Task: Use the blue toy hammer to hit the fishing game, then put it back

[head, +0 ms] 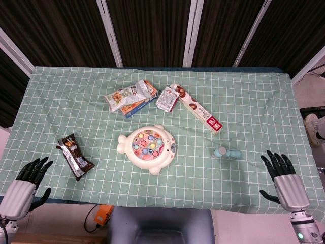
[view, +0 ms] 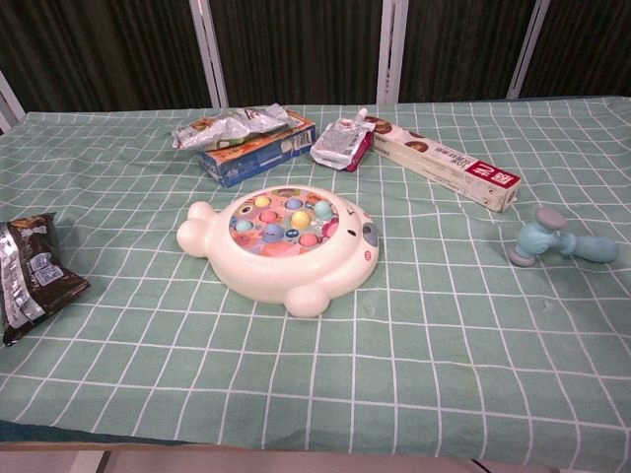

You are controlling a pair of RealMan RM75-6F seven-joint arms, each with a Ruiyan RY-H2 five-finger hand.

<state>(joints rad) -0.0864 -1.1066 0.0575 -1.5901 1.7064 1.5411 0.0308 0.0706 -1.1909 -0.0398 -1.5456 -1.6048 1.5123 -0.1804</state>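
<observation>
Behind the fishing game (head: 148, 145) lie snack packets (head: 129, 96) and a long box (head: 200, 113)

Table (head: 264, 101) under green checked cloth; dark slatted wall panels (head: 152, 30) with white strips behind; even light.

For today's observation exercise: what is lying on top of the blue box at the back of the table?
A crinkled snack bag lies across the blue box, covering most of its top. The box's front side shows; whatever is printed on its top is hidden.
</observation>
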